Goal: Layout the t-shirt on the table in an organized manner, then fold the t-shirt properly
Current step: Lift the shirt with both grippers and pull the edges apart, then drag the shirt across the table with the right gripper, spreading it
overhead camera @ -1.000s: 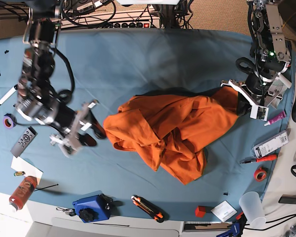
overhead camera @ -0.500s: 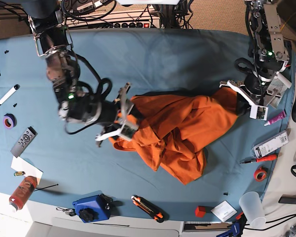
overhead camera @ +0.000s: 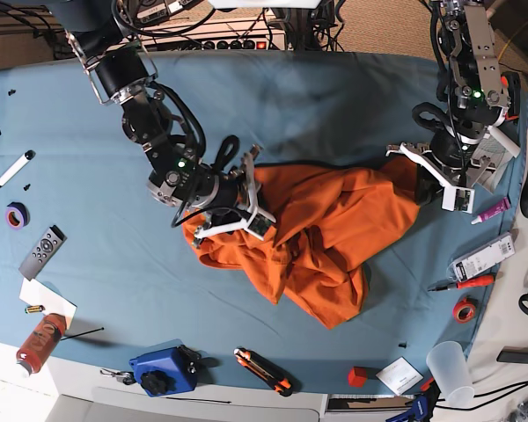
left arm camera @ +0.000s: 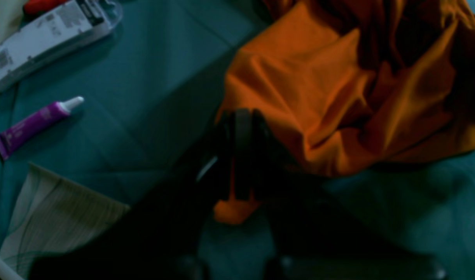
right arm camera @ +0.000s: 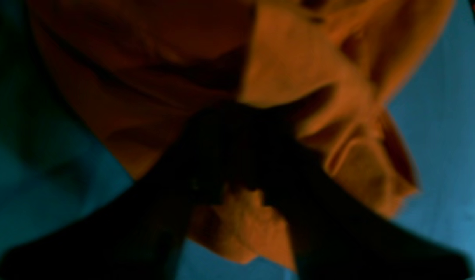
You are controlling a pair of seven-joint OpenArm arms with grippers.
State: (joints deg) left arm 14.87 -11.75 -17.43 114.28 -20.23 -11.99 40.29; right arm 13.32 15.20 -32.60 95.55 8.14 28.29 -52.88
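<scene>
Two grippers sit at opposite ends of the t-shirt (overhead camera: 312, 242), which lies crumpled in a heap near the middle of the table (overhead camera: 334, 105), its long axis running roughly across the base view. The left gripper (overhead camera: 433, 185), on that view's right, has its jaws together on a pinch of orange cloth at the heap's edge; the left wrist view shows a tab of fabric poking out below the dark fingers (left arm camera: 237, 155). The right gripper (overhead camera: 238, 204) is pressed into the other end of the heap. Its wrist view is dim and blurred, and though cloth shows between the fingers (right arm camera: 222, 155), it cannot be told whether they are clamped on it. Judging by this layout, spreading the shirt calls for drawing the two ends apart along that axis. A purple tube (overhead camera: 493, 209) lies just beside the left arm.
</scene>
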